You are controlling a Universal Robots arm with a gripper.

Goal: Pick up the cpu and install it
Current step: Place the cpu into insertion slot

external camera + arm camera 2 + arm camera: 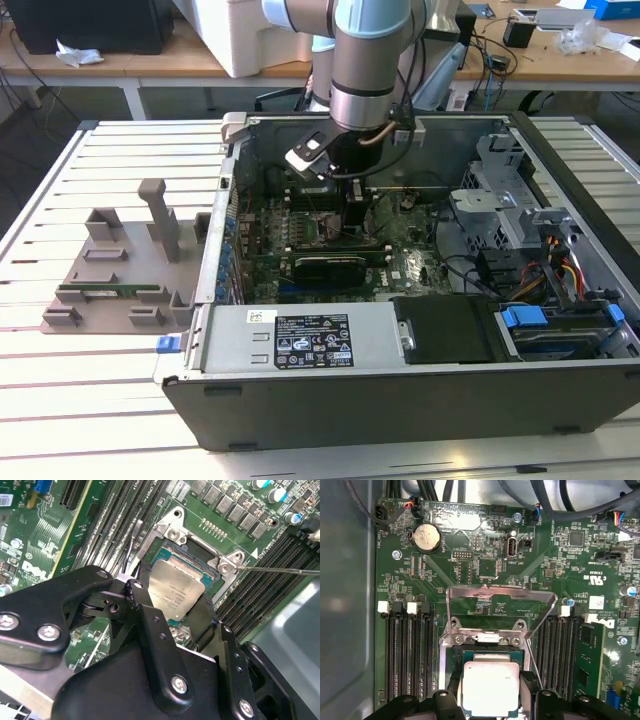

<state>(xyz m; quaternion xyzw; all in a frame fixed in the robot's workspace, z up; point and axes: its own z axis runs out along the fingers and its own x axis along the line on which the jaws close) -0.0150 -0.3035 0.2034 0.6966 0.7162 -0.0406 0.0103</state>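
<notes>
- The gripper (pixel 176 611) pinches the cpu (pixel 176 587) by two opposite edges, with a black finger (pixel 142 605) on each side.
- The cpu lies level at the open socket (pixel 197 555); I cannot tell whether it is seated.
- The metal load plate (pixel 500 591) stands tilted up.
- Memory slots (pixel 410 650) flank the socket on the green motherboard (pixel 485 545), inside the open computer case (pixel 400 400).

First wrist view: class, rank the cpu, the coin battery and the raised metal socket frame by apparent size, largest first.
1. raised metal socket frame, judged by its outline
2. cpu, probably enlarged by nearness to the camera
3. coin battery, clearly smallest
</notes>
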